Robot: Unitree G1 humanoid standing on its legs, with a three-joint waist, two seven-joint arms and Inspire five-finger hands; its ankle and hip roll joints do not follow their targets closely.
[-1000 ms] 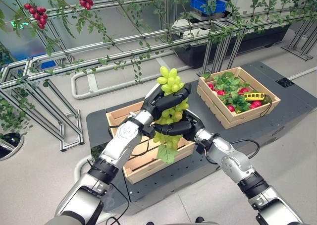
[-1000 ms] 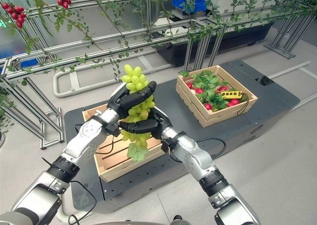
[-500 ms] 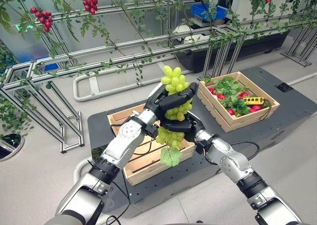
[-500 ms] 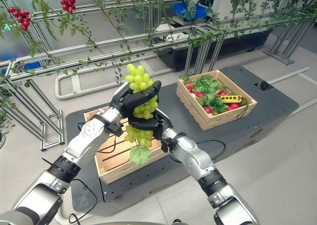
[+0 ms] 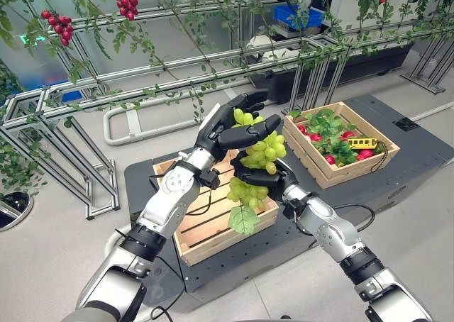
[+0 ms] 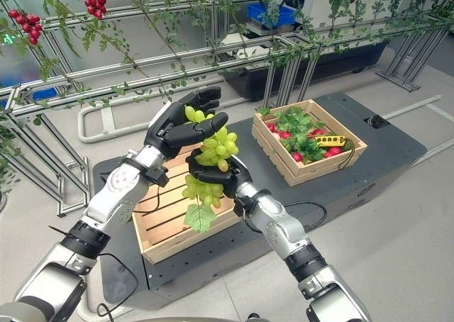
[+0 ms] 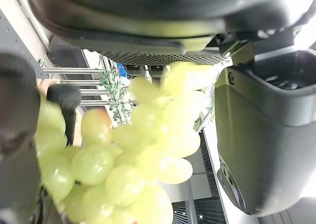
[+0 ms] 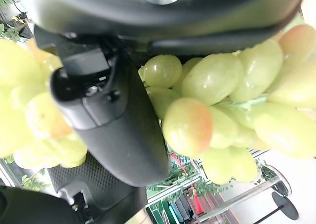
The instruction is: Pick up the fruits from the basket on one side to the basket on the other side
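Green grapes point(image 8: 212, 100): one bunch, some blushed orange, pressed against the right hand point(image 8: 113, 130), whose dark thumb lies across the cluster. Behind: metal racking point(image 8: 237, 199), leafy vines point(image 8: 173, 177), pale floor point(image 8: 296, 179).

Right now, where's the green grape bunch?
The green grape bunch hangs above the empty left wooden crate, gripped by the right hand, with the left hand open over its top.
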